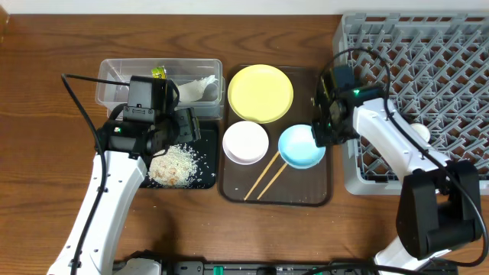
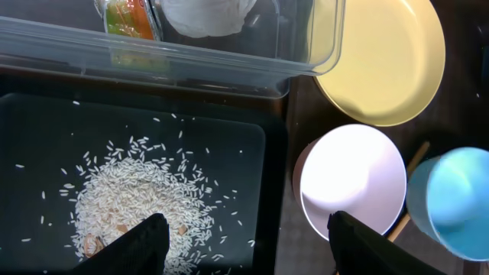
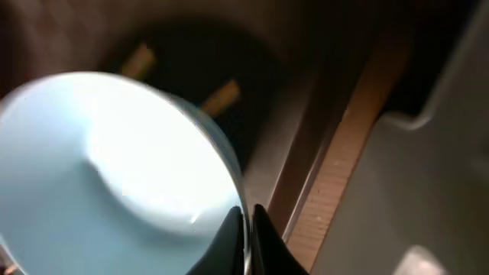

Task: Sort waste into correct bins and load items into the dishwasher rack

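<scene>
My right gripper [image 1: 324, 131] is shut and empty by the right rim of the light blue bowl [image 1: 301, 147], over the brown serving tray; the wrist view shows both fingers [image 3: 248, 229] by the rim of the bowl [image 3: 99, 176]. My left gripper [image 2: 244, 248] is open and empty above the black tray [image 2: 252, 153], over the rice pile [image 2: 137, 206]. The clear tub [image 1: 114, 92] holds the snack wrapper [image 1: 159, 72] and the crumpled paper [image 1: 200, 85]. The yellow plate [image 1: 260, 93], white bowl [image 1: 245, 142] and two chopsticks [image 1: 267, 177] lie on the serving tray. The grey rack [image 1: 428, 46] stands at the right.
The brown serving tray [image 1: 321, 195] sits between the black tray and the rack, its right edge close to the rack wall [image 3: 428, 153]. A small white round thing [image 1: 420, 133], perhaps the cup, shows in the rack beside my right arm.
</scene>
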{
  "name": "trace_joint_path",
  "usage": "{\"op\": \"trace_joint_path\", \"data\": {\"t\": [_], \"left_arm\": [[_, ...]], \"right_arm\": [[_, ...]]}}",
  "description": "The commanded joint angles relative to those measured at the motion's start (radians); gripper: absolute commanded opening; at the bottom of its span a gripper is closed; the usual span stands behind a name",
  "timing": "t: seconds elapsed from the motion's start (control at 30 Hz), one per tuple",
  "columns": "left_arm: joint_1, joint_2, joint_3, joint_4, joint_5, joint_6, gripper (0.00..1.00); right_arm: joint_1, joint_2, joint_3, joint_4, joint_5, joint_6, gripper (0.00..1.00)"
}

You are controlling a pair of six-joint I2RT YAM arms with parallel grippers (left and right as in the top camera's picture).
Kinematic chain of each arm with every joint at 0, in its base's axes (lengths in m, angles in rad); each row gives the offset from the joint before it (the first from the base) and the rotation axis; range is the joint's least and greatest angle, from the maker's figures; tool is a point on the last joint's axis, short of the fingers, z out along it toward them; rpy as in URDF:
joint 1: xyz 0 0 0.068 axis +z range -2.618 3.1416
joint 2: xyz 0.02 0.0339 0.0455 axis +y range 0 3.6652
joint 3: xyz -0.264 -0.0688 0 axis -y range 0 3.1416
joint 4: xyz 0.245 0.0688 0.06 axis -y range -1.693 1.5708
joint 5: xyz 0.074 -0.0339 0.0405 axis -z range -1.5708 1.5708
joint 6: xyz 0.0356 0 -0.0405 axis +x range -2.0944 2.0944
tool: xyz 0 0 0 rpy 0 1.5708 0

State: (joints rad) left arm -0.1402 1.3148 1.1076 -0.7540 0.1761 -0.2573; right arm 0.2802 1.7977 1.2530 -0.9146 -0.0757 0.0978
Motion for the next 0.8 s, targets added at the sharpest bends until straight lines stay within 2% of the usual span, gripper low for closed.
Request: {"op": "trace_joint_path", "data": {"t": [0.0,0.17,0.27,0.57,0.6,0.63,0.7,0.77], "left_arm": [[0.002,-0.002,0.009,0.000,-0.012,0.013,0.70],[0.002,-0.002,0.009,0.000,-0.012,0.013,0.70],[0.002,-0.002,0.009,0.000,-0.012,0.013,0.70],[0.002,-0.002,0.009,0.000,-0.012,0.013,0.70],[0.002,-0.002,0.009,-0.001,-0.012,0.013,0.70],[0.002,-0.002,0.009,-0.001,-0.012,0.013,0.70],[0.002,-0.002,0.009,0.000,-0.012,0.013,0.70],[0.002,-0.002,0.009,-0.001,-0.012,0.013,0.70]], "right_arm": [[0.009,-0.004,-0.019,0.005,-0.015,-0.009,0.10],[0.009,-0.004,-0.020,-0.002,-0.016,-0.009,0.19],[0.009,-0.004,-0.021,-0.005,-0.016,-0.009,0.37],[0.009,-0.004,-0.058,0.045,-0.023,-0.009,0.43],[0.009,-0.004,-0.072,0.060,-0.028,-0.005,0.52],[0.009,-0.004,-0.086,0.075,-0.027,0.003,0.75],[0.009,-0.004,-0.108,0.104,-0.028,0.003,0.82],[0.009,-0.004,-0.121,0.124,-0.027,0.013,0.81]]}}
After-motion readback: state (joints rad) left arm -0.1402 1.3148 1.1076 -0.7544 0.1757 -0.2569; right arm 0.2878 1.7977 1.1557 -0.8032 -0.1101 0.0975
